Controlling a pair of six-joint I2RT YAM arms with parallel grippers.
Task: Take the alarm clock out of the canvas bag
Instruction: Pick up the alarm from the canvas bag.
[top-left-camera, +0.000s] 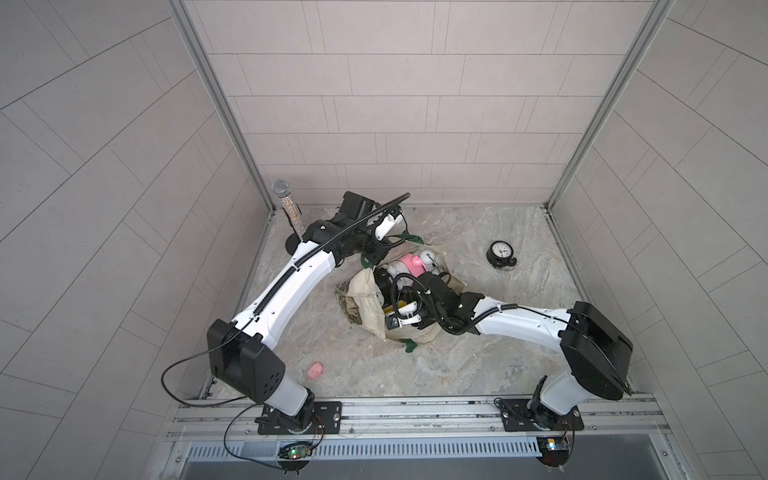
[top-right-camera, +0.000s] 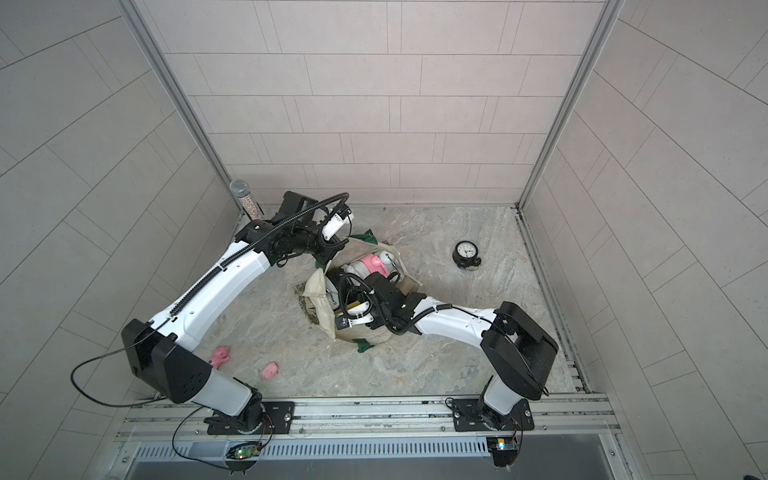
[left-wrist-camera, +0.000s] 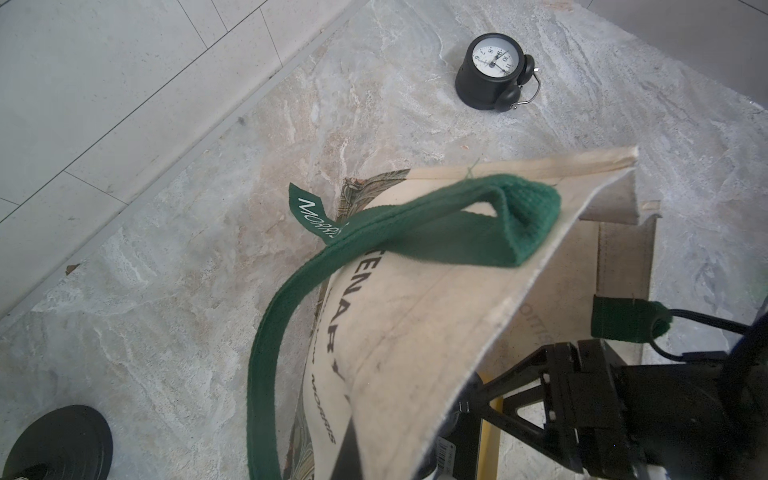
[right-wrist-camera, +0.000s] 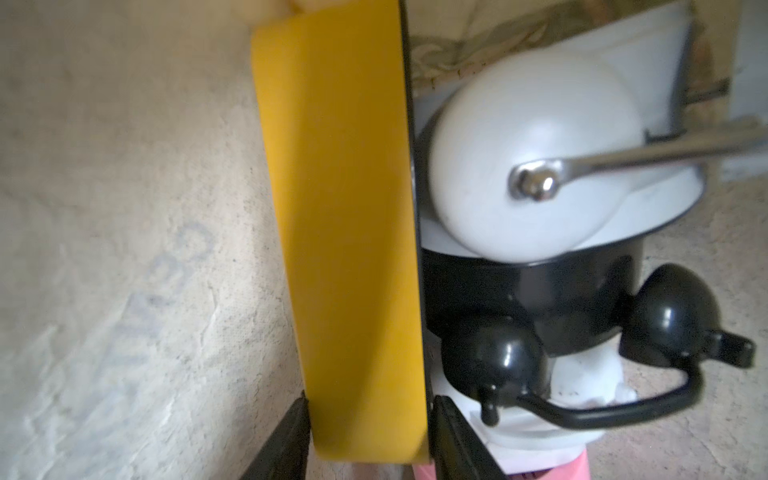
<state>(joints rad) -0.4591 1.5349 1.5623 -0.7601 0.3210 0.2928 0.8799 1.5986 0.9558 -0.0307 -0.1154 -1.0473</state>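
The cream canvas bag (top-left-camera: 365, 299) (top-right-camera: 320, 299) with its green handle (left-wrist-camera: 415, 224) lies open in the middle of the table. A black twin-bell alarm clock (top-left-camera: 501, 252) (top-right-camera: 467, 253) (left-wrist-camera: 492, 70) stands on the table to the bag's right, outside it. Inside the bag lie a white alarm clock (right-wrist-camera: 532, 166), a black one (right-wrist-camera: 540, 291) and a pink one (top-left-camera: 409, 264). My right gripper (right-wrist-camera: 370, 432) is deep in the bag, shut on a flat yellow thing (right-wrist-camera: 345, 208). My left gripper (top-left-camera: 374, 255) is shut on the bag's rim (left-wrist-camera: 415, 311), which hides its jaws.
A glittery microphone (top-left-camera: 286, 203) stands on a black base (left-wrist-camera: 58, 444) in the back left corner. Pink toys (top-right-camera: 219, 356) (top-right-camera: 270, 370) lie at the front left. Tiled walls close in the back and both sides.
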